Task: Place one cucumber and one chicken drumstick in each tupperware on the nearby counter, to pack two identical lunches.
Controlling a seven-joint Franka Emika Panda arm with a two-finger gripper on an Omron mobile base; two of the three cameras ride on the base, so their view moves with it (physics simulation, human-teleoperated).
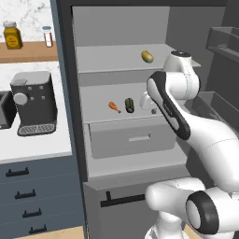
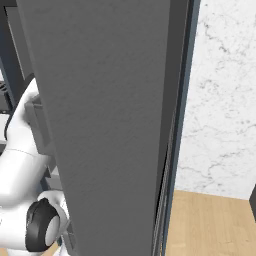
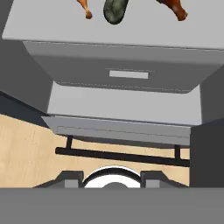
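Inside the open fridge, a dark green cucumber (image 1: 129,105) lies on the middle shelf (image 1: 100,100), with an orange-brown chicken drumstick (image 1: 114,107) just to its left. The hand view looks down on the same cucumber (image 3: 114,11) and orange-brown drumstick (image 3: 84,8), plus a darker red-brown drumstick (image 3: 175,8) to the right. My gripper (image 1: 148,103) hangs in front of the shelf, just right of the cucumber and apart from it. The hand view shows its fingers. The tupperware is out of view.
A yellow-brown oval food (image 1: 147,56) sits on the upper shelf. Below the foods is a grey drawer (image 3: 131,74), then a black bar handle (image 3: 122,155). A coffee machine (image 1: 32,102) stands on the counter at left. The fridge door (image 2: 100,125) stands close on the right.
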